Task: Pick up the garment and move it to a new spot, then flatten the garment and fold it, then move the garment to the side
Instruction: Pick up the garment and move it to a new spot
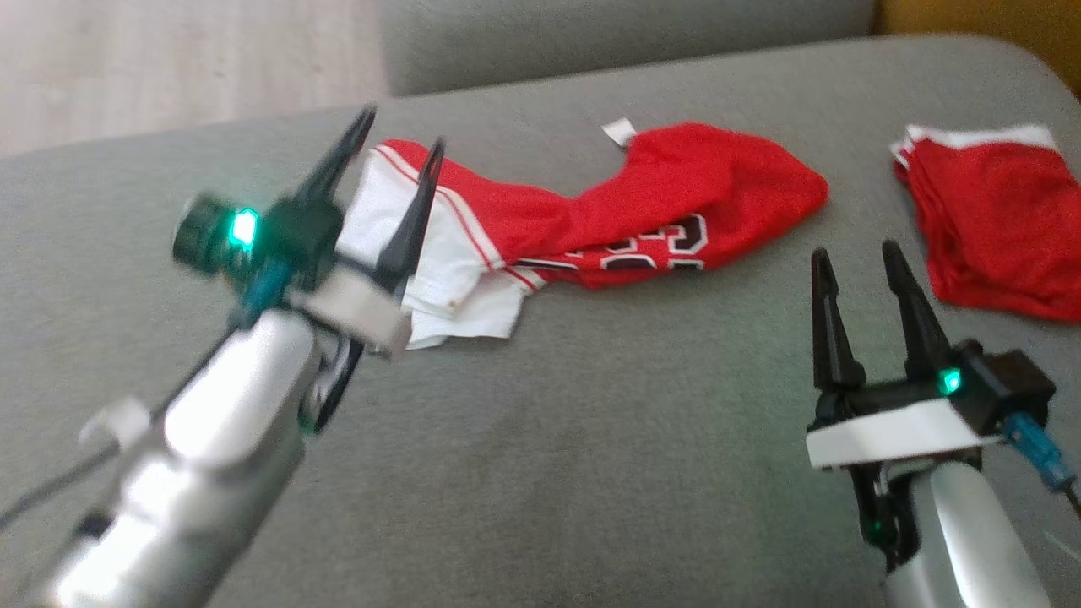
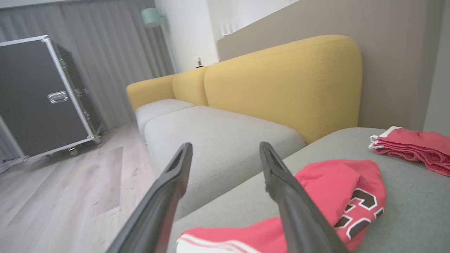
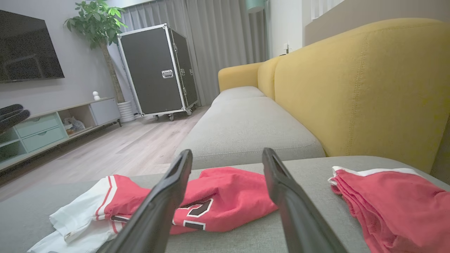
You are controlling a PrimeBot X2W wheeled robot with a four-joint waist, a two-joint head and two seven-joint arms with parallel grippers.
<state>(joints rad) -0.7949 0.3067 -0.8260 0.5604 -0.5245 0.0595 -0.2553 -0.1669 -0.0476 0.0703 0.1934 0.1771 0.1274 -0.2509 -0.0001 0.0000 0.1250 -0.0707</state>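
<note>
Surface: a grey sofa seat (image 1: pixel 540 439), yellow backrests (image 3: pixel 351 88) behind it, a black flight case (image 3: pixel 154 70) on the wood floor beyond.
Left: the left gripper (image 1: pixel 404 127) hangs over the white end, fingers spread wide, nothing between them.
Middle: the garment (image 1: pixel 642 211) lies crumpled mid-seat.
Axis: left to right across the seat, with the white end left and the bunched red end right.
Look: red mesh jersey with a white, red-striped panel and a dark, white-edged number.
Right: the right gripper (image 1: pixel 855 251) is open and empty, apart from the garment.
Far right: a layered red cloth (image 1: pixel 996 219) with white trim, well apart.
</note>
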